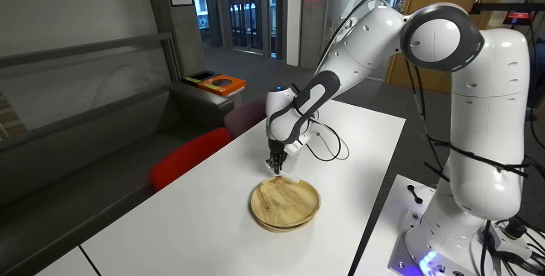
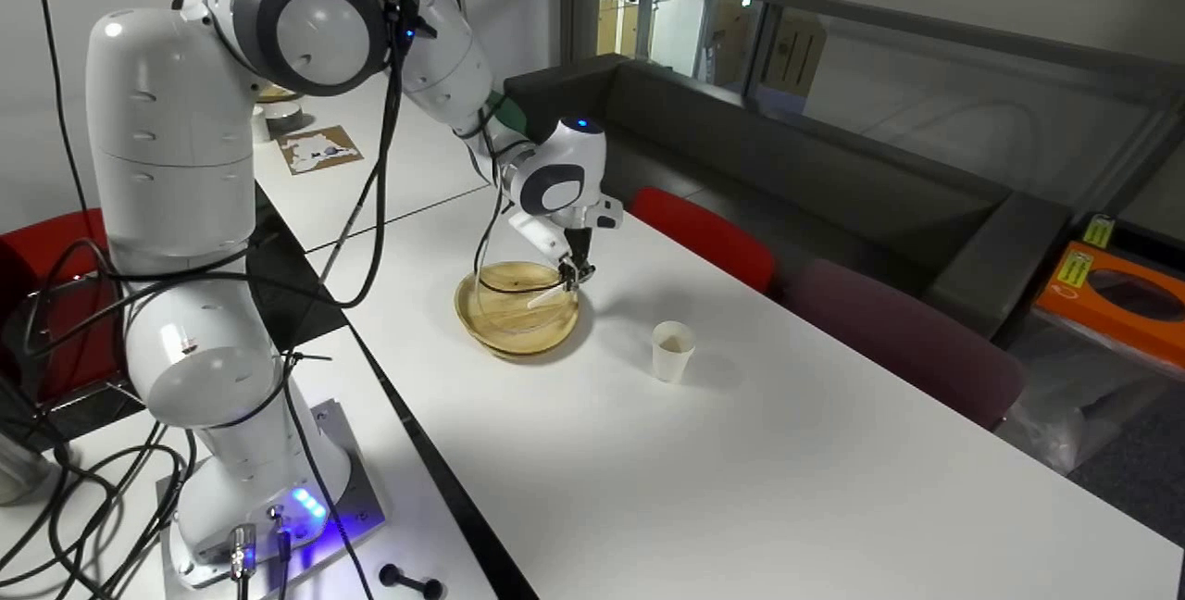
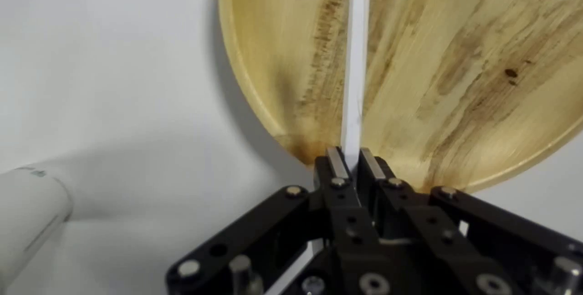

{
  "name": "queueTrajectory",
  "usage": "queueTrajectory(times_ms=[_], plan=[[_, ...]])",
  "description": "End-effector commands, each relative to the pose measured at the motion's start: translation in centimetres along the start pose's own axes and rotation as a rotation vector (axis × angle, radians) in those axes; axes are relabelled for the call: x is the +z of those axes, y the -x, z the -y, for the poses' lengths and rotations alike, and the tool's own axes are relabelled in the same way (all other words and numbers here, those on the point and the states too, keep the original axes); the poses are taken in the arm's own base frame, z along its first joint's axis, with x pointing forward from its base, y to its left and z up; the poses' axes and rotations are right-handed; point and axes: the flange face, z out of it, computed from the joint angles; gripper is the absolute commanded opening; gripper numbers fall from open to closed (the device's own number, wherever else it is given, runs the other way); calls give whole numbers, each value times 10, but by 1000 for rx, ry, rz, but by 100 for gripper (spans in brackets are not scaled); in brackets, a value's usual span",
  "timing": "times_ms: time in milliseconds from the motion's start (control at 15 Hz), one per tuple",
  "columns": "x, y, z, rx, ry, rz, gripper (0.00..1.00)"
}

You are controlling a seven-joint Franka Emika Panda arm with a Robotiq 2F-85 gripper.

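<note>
My gripper [image 3: 356,163] is shut on a thin white strip-like utensil [image 3: 356,67], which sticks out over a round wooden plate [image 3: 437,81]. What kind of utensil it is cannot be told. In an exterior view the gripper [image 1: 277,171] is at the plate's [image 1: 285,202] far edge, with the white utensil [image 1: 288,177] over the rim. The gripper [image 2: 572,280] and the utensil [image 2: 546,297] also show over the plate [image 2: 517,320] in an exterior view. The plate seems to be the top one of a stack. Whether the utensil touches it cannot be told.
A white cup [image 2: 672,352] stands upright on the white table [image 2: 787,461]; it shows partly in the wrist view [image 3: 32,217]. Red chairs [image 1: 191,156] and a grey sofa [image 1: 93,139] stand along the table's side. A cable loop [image 1: 328,150] hangs by the wrist.
</note>
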Motion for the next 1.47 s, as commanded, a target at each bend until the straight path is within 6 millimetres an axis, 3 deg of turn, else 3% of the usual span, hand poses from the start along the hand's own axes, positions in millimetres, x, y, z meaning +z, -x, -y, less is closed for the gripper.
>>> queueTrajectory(times_ms=[0, 200, 533, 867, 1400], plan=[[-23, 0, -36, -24, 88, 23, 3], [-28, -9, -66, -60, 160, 51, 3], [-26, -30, -97, -61, 225, 46, 3], [-1, -50, -106, -72, 156, 43, 3], [49, -62, -113, -111, 89, 92, 3]])
